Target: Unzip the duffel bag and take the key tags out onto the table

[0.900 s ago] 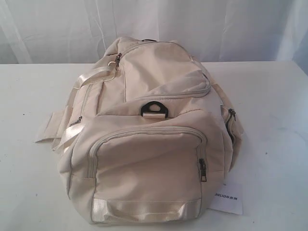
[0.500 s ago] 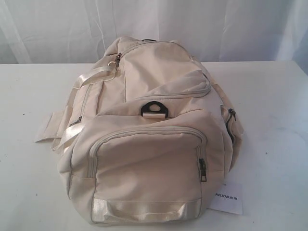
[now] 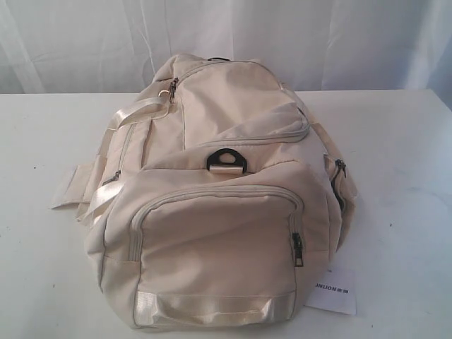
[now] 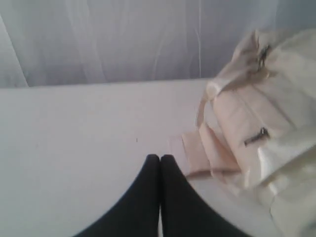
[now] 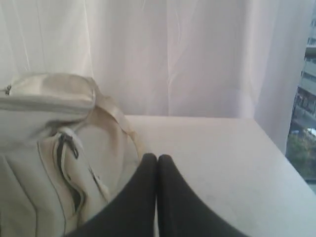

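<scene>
Externally, the duffel bag (image 3: 219, 212) lies mid-counter (image 3: 395, 141), zipped; key tags unseen. Fabric looks soft and slumping, so the dark zip pull (image 3: 297, 251) seems the best hold.
Left wrist: left gripper (image 4: 160, 159) pressed together, clear of the bag.
Right wrist: right gripper (image 5: 157, 158) likewise closed, empty.

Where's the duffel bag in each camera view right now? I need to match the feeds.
Exterior view: the duffel bag fills the middle, lying on the table.
Left wrist view: its strap side shows beside the shut left hand, cut off by the frame edge.
Right wrist view: its side zip pocket shows beside the shut right hand, also cut off.
Shared landmark: the white curtain behind the table.
</scene>
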